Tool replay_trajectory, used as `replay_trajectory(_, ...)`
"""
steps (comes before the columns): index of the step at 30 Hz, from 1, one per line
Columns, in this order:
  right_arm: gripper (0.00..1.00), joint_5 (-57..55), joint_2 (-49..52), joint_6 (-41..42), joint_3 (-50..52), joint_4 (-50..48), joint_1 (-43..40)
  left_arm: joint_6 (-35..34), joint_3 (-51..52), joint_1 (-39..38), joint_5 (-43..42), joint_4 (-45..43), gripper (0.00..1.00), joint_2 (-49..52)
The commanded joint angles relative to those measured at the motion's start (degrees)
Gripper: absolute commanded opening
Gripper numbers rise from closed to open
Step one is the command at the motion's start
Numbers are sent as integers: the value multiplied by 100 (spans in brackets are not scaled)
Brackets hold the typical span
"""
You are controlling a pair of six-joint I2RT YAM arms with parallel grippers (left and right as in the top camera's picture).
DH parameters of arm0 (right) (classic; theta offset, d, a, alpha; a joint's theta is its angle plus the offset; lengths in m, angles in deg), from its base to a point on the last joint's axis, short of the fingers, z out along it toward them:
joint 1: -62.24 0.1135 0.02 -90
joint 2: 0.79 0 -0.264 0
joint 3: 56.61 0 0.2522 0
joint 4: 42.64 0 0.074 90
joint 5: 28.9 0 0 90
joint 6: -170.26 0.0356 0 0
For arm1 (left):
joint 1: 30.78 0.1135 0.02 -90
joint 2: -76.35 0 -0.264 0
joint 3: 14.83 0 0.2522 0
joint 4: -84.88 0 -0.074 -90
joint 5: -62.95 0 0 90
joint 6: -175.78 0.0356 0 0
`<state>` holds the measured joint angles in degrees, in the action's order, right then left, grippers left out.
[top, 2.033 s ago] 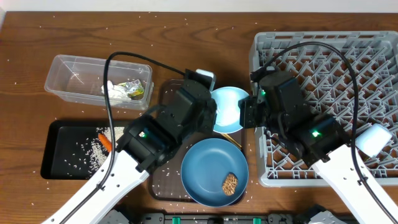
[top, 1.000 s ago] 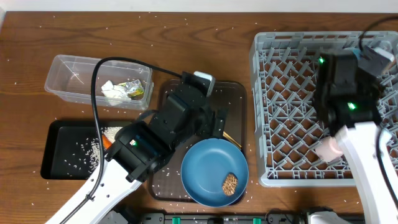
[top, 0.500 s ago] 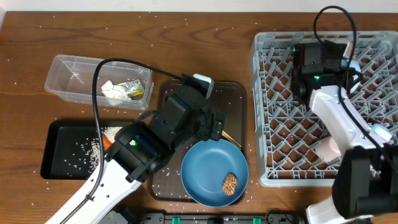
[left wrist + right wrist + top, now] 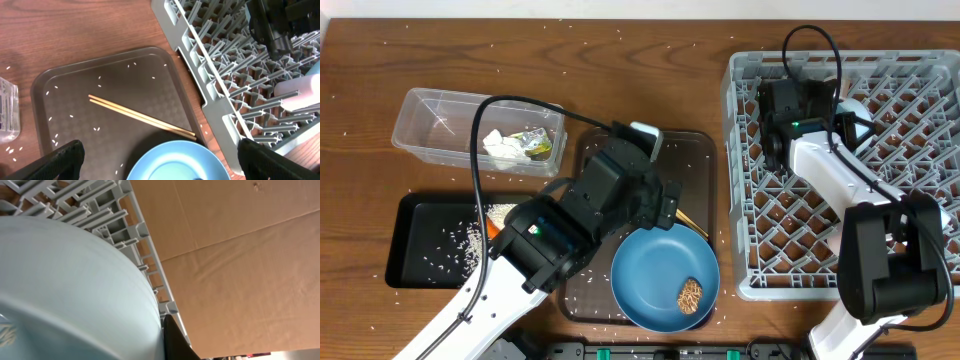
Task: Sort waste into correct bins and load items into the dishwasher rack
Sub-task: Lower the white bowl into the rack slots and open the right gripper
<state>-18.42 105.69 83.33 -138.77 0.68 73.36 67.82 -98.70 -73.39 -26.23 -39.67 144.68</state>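
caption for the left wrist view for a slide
Chopsticks lie on the brown tray, grey rack alongside.

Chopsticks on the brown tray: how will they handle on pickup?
The chopsticks look thin, rigid and light, so they likely won't flex. They lie flat, side by side on the tray, so a pinch may catch only one. One end sits close to the blue plate, crowding that side.

Wooden table (image 4: 620,80), dark brown, fills the overhead view. Directly on it:
- clear tub (image 4: 430,93), upper left
- black bin (image 4: 392,250), lower left, just below the tub
- brown tray (image 4: 690,165), centre
- grey rack (image 4: 734,180), right side, near the tray's right edge

Loose rice grains (image 4: 576,288) lie scattered across the bare wood.
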Motion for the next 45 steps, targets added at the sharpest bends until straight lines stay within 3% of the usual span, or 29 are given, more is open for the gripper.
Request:
replay_trajectory(1, 2, 131, 229, 109, -7, 136, 24, 37, -63, -11, -13, 4, 98, -94)
replay_trajectory(14, 1, -214, 131, 120, -7, 208, 13, 37, -63, -11, -11, 24, 98, -94)
replay_trajectory(20, 1, -208, 63, 610, -7, 485, -26, 37, -63, -11, -11, 26, 98, -94)
replay_trajectory(45, 1, -127, 33, 256, -334, 299, -651, 37, -63, -11, -11, 92, 98, -7)
